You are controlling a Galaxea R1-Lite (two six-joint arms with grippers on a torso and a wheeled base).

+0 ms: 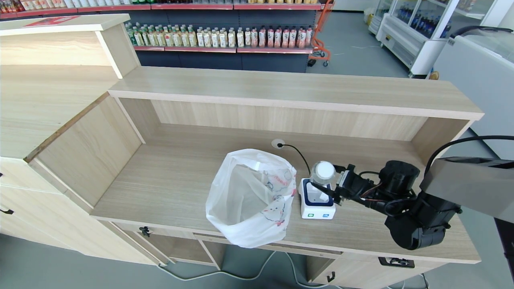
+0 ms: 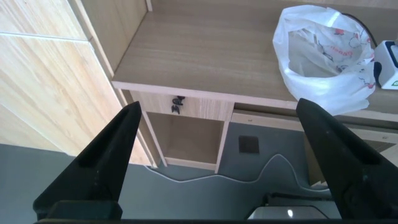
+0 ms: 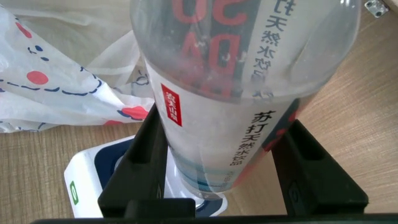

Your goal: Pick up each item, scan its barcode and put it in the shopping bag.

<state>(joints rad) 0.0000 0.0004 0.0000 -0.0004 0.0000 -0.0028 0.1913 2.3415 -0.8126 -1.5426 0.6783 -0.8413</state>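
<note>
Right gripper [image 1: 327, 186] clamped on clear white-capped drink bottle [image 1: 323, 172], upright over barcode scanner [image 1: 317, 208] near counter's [image 1: 180, 180] front edge, beside shopping bag [image 1: 251, 196], left gripper [image 2: 219, 107] spread wide.

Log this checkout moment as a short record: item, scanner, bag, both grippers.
item: clear bottle with white cap, roughly upright
item position: over the scanner, base toward it; contact cannot be told
right gripper: closed around the bottle
shopping bag: white, mouth open, standing on the counter on the scanner's left
bag contents: nothing visible inside
left gripper: open, holding nothing, raised in front of the counter
stage: item at scanner, not yet bagged
</note>
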